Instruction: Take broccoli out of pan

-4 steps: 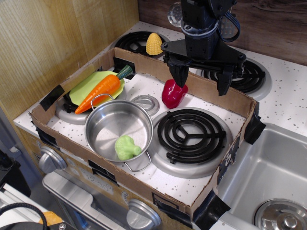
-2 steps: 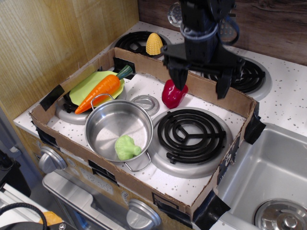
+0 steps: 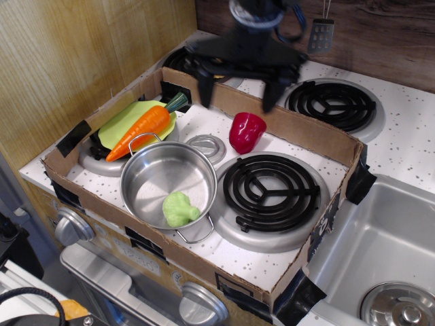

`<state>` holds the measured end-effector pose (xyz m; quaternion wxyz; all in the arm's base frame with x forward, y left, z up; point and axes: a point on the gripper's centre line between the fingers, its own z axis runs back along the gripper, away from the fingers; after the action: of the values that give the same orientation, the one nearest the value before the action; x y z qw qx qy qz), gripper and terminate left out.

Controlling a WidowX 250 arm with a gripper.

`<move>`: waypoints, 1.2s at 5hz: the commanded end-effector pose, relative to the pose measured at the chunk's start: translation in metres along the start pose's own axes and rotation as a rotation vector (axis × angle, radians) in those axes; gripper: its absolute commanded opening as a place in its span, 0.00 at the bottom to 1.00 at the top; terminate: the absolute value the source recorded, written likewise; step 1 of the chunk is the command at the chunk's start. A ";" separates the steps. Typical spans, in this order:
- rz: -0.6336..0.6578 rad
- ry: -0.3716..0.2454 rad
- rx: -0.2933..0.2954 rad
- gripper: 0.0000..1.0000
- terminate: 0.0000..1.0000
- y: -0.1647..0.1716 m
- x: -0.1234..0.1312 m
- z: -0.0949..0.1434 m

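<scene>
The light-green broccoli [image 3: 179, 208] lies inside the shiny steel pan [image 3: 153, 178], against its front right wall, near the front wire handle. My gripper [image 3: 237, 93] hangs open and empty well above the back of the cardboard tray, its two black fingers [image 3: 204, 88] spread wide. It is far behind and above the pan, to the left of the red pepper [image 3: 246, 131]. Nothing is between the jaws.
A carrot [image 3: 141, 128] lies on a yellow-green plate [image 3: 120, 122] behind the pan. A small silver lid [image 3: 206, 145] sits beside the pan. A black coil burner [image 3: 271, 189] is to the right. Cardboard tray walls [image 3: 307, 135] surround the area. A sink [image 3: 385, 258] is at right.
My gripper has moved left and slightly back, from above the red pepper to above the tray's back wall, and now hides the yellow corn. The broccoli and pan have not moved.
</scene>
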<state>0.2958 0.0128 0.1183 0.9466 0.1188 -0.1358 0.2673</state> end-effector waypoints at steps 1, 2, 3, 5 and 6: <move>0.369 0.090 0.061 1.00 0.00 0.042 0.002 0.015; 0.575 0.135 0.085 1.00 0.00 0.055 -0.013 0.012; 0.681 0.156 0.068 1.00 0.00 0.068 -0.032 0.003; 0.790 0.119 -0.030 1.00 0.00 0.072 -0.062 -0.023; 0.775 0.111 -0.060 1.00 0.00 0.070 -0.062 -0.035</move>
<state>0.2143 0.0576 0.0725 0.7852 0.0180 -0.1206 0.6071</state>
